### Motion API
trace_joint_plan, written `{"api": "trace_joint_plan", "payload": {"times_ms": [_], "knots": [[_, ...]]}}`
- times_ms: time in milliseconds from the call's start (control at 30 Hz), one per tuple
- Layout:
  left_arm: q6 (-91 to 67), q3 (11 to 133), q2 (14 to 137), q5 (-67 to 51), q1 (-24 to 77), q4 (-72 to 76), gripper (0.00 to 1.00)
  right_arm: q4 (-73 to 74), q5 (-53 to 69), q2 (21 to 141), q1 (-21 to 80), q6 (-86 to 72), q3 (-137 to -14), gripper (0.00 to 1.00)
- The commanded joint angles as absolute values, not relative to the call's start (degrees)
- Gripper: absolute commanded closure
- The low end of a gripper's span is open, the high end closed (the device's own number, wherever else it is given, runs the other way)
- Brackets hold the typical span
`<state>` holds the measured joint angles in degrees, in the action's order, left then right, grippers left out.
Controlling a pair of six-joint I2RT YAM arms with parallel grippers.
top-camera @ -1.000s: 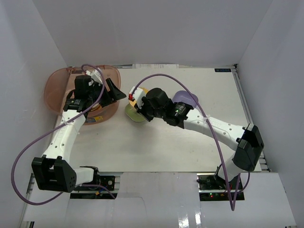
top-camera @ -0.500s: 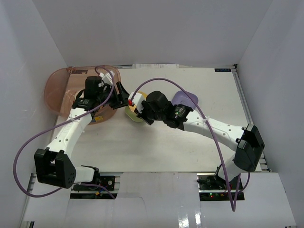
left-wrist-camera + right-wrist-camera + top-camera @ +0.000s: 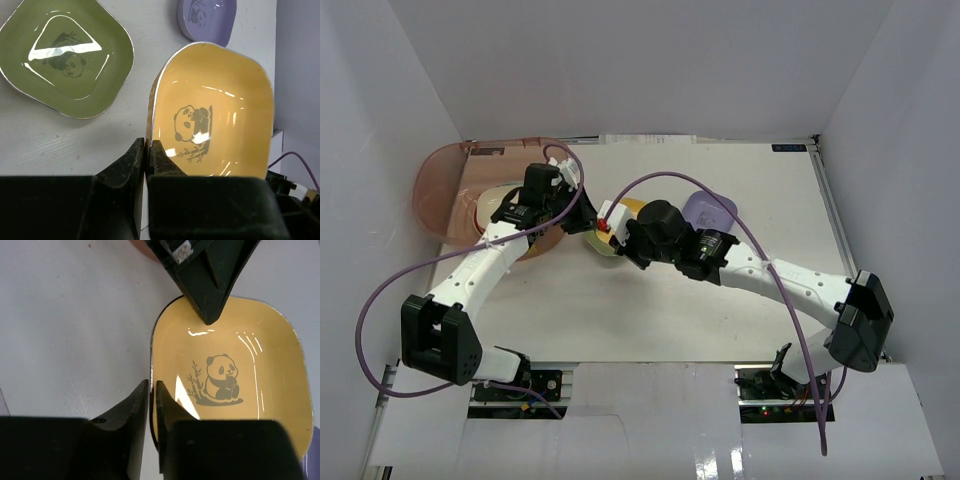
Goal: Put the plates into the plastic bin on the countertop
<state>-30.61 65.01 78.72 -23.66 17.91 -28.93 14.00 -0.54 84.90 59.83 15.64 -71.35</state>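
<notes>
A yellow plate [image 3: 626, 208] with a panda print [image 3: 215, 115] [image 3: 230, 375] is held tilted up between the two arms, near the plastic bin's [image 3: 442, 185] right side. My left gripper [image 3: 588, 214] [image 3: 148, 150] is shut on one edge of its rim. On the adjacent edge my right gripper [image 3: 611, 226] [image 3: 152, 390] is pinched on the rim. The left fingers [image 3: 205, 290] show at the plate's top edge in the right wrist view. A green plate [image 3: 601, 243] [image 3: 65, 55] lies on the countertop [image 3: 650, 300] under the yellow one. A lavender plate [image 3: 712, 210] [image 3: 207, 20] lies to the right.
The bin holds other plates, among them a cream one [image 3: 486, 205]. White walls [image 3: 380, 120] enclose the countertop on three sides. Purple cables [image 3: 660, 180] loop over both arms.
My left arm has swung right, out from over the bin, and its open jaws have shut on the yellow plate's rim. The right gripper has kept its hold on the plate.
</notes>
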Motion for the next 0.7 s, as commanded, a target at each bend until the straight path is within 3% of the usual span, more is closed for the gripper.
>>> {"api": "trace_joint_plan", "payload": {"times_ms": [0, 33, 67, 167, 300, 367, 667], "knots": [[-30.4, 68.2, 77.7, -19.8, 18.1, -27.9, 1.0, 10.5, -2.2, 81.4, 60.5, 14.9, -70.1, 0.8], [-30.3, 68.3, 77.5, -18.1, 18.1, -27.9, 1.0, 10.4, -2.7, 81.0, 60.6, 14.3, -69.7, 0.7], [-30.3, 68.6, 77.3, -17.1, 18.1, -27.9, 1.0, 10.4, -4.0, 79.9, 60.6, 13.9, -69.0, 0.49], [-29.1, 71.4, 76.6, -11.9, 18.0, -29.0, 1.0, 10.2, -6.4, 76.9, 60.5, 12.0, -67.9, 0.19], [-27.5, 76.6, 78.2, -7.7, 14.4, -31.2, 1.0, 8.0, -8.7, 70.8, 60.5, 10.2, -65.1, 0.08], [-28.6, 78.3, 78.7, -11.3, 7.6, -31.3, 1.0, 6.4, -9.7, 66.7, 60.5, 9.4, -63.3, 0.08], [-29.4, 75.4, 79.1, 1.7, -10.5, -29.7, 1.0, 2.7, -21.3, 60.5, 59.3, 0.8, -50.6, 0.17]]}}
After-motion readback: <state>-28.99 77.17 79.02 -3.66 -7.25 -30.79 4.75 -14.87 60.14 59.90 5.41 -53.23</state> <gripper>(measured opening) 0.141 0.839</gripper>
